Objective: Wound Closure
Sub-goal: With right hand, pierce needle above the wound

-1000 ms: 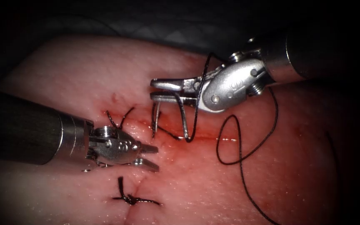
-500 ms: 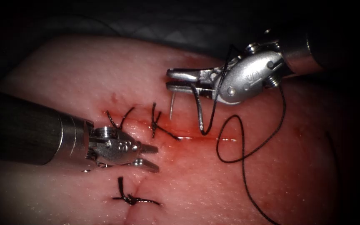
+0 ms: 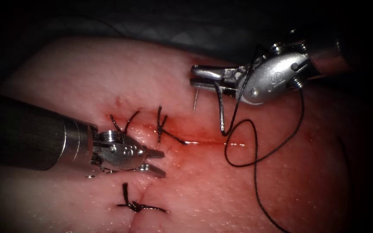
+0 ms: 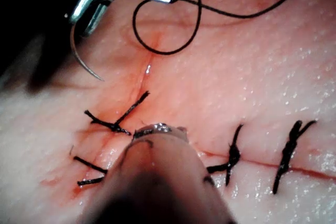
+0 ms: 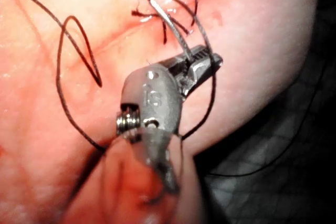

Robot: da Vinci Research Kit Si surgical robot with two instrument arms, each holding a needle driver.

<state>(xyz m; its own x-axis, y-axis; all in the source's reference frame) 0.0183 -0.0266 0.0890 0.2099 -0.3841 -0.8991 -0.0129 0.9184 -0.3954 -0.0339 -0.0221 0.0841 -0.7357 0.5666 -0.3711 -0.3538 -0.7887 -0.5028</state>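
since a second ago our right tool has lifted up and away to the right, carrying the needle clear of the tissue; its tip, earlier near the stitches, now hangs free above the surface on the right side of the cut. we have those jaws clamped on the needle around the middle of its curve, and the rest drops below them, as the left wrist view shows too. the thread trails from the needle in a slack loop over the red fluid and runs off toward the near edge. our left tool sits low on the left, jaws parted and grasping nothing, beside the tied stitches. in our judgement, doing this well means keeping the grip firm so the needle does not swivel, keeping the tip off the tissue, and watching that the loop does not catch on the jaws or the knots.
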